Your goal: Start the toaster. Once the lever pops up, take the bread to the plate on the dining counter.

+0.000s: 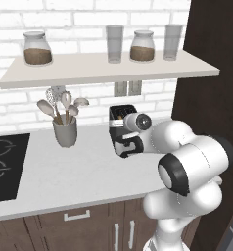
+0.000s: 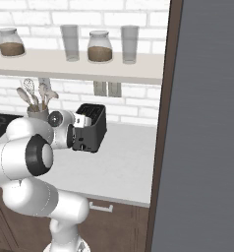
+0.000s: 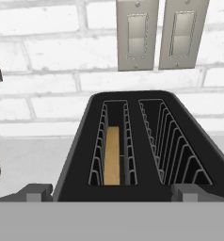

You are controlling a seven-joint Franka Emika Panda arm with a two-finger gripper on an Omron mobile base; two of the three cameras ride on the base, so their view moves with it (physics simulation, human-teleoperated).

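Observation:
The dark grey toaster [image 1: 119, 112] [image 2: 94, 132] stands on the white worktop by the brick wall. In the hand view I look down into the toaster [image 3: 147, 117]: the bread [image 3: 112, 155], a brown slice seen edge-on, sits low in its left slot, and the right slot is empty. My gripper [image 1: 123, 122] [image 2: 84, 119] [image 3: 111, 195] hovers at the toaster's upper front edge, open, its fingertips [image 3: 36, 193] wide apart and holding nothing. The hand hides the lever. The plate and the dining counter are out of view.
A grey utensil cup [image 1: 64, 130] [image 2: 38, 112] with spoons stands left of the toaster, and a black hob [image 1: 3, 164] lies further left. A shelf [image 1: 104, 68] with jars and glasses hangs above. Two wall switches [image 3: 161, 33] are behind the toaster; a tall dark cabinet [image 2: 207, 123] stands to the right.

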